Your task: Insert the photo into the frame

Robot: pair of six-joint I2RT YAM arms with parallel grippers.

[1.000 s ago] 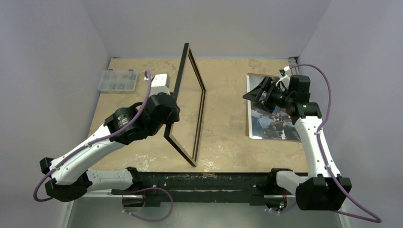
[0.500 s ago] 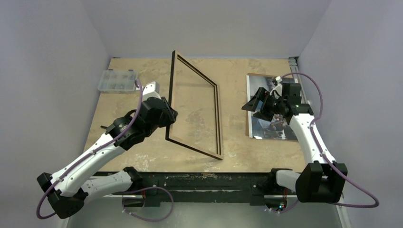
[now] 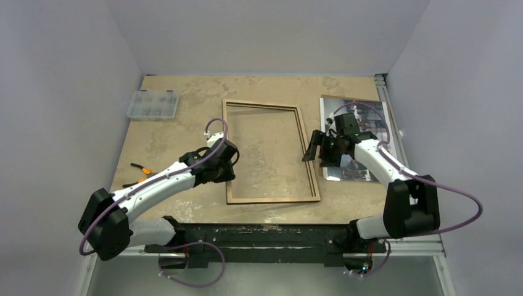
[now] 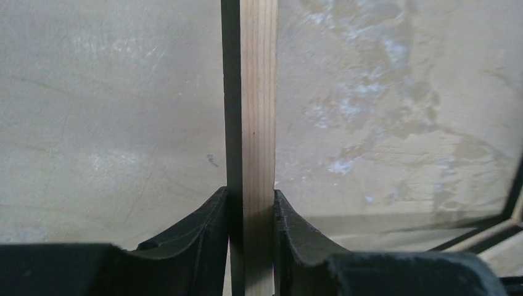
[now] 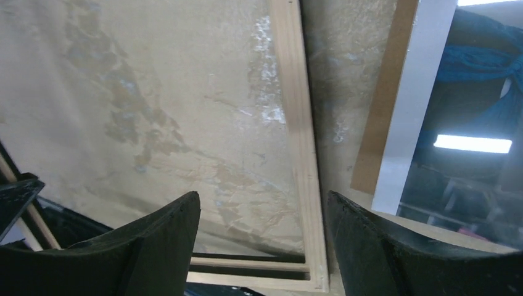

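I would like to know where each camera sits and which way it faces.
Top external: above and behind the bases, looking down on the table; both arms show, the frame flat between them.
Left wrist: on the left arm, looking along the frame rail clamped in the left gripper.
Right wrist: on the right arm, looking down past the open right gripper at frame and photo.
Shared: the frame, in all three.

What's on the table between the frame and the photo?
Right wrist view: bare table, then a brown board's edge under the photo. The right claw hovers above.
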